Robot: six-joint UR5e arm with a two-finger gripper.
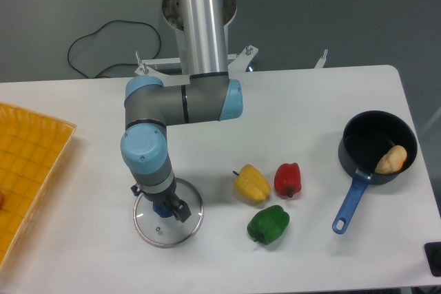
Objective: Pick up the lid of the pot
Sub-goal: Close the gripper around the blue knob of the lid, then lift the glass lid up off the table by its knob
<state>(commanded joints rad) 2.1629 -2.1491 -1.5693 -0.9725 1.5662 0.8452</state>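
Probably the riskiest bit is the grip itself: the pincer (160, 201) is spread, unclenched, with its fingers (182, 208) either side of the blue knob (163, 209). Whether either one touches it, I can't tell. If it closes off-centre, one finger may push first and send the pot lid (168, 234) skating; if it sits too low, a tip may grind on the glass. Closing too high could let the rounded knob squirt free, and a lopsided hold could tip the wide rim on lifting.

The lid lies flat on the pale worktop (331, 259), directly below the pincer. Out at 3 o'clock is the yellow pepper (252, 185), near enough to be nudged by a swinging rim, with the red pepper (287, 180) just beyond. The green pepper (269, 225) sits between 3 and 4. Much farther, a little above 3, stands the black pan (365, 139), something tan (392, 160) inside, its blue handle (350, 206) aimed at 7. An orange crate (31, 163) fills 9 o'clock.

Past the worktop's back edge, the room is dull grey, a dark cable (114, 21) looping between 11 and 12.
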